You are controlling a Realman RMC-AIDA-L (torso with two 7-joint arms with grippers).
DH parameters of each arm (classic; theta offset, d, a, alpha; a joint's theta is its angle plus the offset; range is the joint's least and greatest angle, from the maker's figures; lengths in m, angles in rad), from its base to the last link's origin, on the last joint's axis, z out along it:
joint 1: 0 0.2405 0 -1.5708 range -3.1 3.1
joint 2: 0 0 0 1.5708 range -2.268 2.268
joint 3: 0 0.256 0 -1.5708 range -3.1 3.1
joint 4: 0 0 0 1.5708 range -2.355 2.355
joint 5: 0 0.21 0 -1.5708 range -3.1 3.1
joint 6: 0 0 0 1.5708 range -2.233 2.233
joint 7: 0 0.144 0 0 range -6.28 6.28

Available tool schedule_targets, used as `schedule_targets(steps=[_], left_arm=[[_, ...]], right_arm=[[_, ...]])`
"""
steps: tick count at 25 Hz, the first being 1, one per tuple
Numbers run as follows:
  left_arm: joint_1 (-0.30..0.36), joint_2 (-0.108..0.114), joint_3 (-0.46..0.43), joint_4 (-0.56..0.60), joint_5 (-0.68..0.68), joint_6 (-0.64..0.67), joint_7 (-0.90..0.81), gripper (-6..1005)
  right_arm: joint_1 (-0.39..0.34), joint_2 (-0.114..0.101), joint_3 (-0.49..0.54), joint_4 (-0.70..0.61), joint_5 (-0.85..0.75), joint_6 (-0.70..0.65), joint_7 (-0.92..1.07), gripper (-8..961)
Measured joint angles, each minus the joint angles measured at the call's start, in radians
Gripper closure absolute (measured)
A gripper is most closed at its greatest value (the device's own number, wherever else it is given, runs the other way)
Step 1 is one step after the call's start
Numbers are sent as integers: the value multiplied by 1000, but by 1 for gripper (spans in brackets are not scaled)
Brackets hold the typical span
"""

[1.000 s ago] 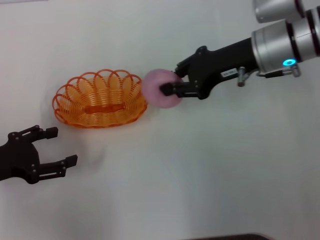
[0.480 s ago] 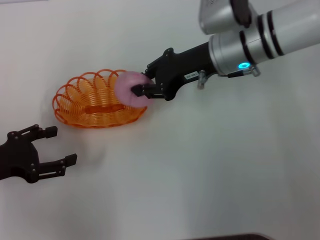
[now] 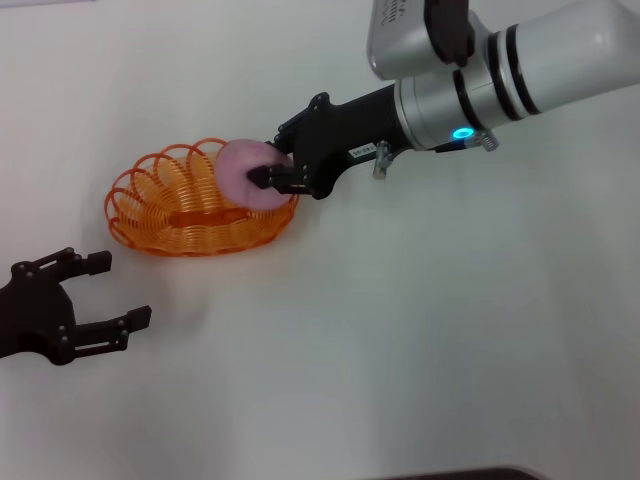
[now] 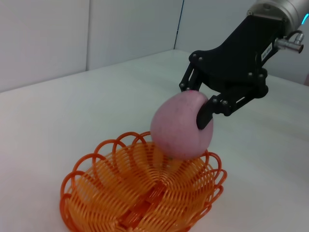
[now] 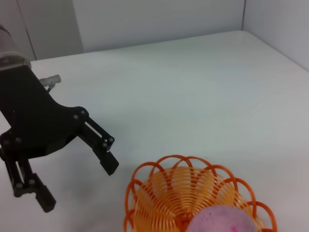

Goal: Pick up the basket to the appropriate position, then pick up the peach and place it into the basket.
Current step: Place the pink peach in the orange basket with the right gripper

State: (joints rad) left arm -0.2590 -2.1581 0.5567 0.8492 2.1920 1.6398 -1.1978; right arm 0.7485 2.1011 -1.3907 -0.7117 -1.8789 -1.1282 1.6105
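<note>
Orange looped wire forms the shallow oval basket (image 3: 200, 205), which sits on the white table (image 3: 420, 330) with its scalloped rim facing up. My right gripper (image 3: 262, 166) reaches in from the right side of the head view, its black fingers closed on the round pinkish-purple fuzzy peach (image 3: 248, 174). I hold the peach over the basket's right end, above the rim; in the left wrist view the peach (image 4: 182, 125) hangs just above the wire loops of the basket (image 4: 140, 193), with one dark finger (image 4: 204, 114) pressed against its side. I cannot tell from these views whether the fruit's underside touches the wire. In the right wrist view only the top of the peach (image 5: 223, 220) shows, low down, with the basket (image 5: 193, 188) beneath it.

My left gripper (image 3: 118, 292) rests low at the left of the head view, apart from the basket and nearer to me than it, its two black fingers spread wide with nothing between them. The right wrist view shows that same left gripper (image 5: 79, 186) beyond the basket, its fingers parted.
</note>
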Motion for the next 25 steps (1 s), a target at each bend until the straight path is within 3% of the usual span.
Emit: schedule_targets(steps=[11,25], left_arm=[[0,1,0,0,0,2,0,111],[0,1,-1,-1,0,2,0,111]], right_arm=[[24,-1,-27,60,46,56,-21,685],[16,-1,-30,63,73,55,-40,131]])
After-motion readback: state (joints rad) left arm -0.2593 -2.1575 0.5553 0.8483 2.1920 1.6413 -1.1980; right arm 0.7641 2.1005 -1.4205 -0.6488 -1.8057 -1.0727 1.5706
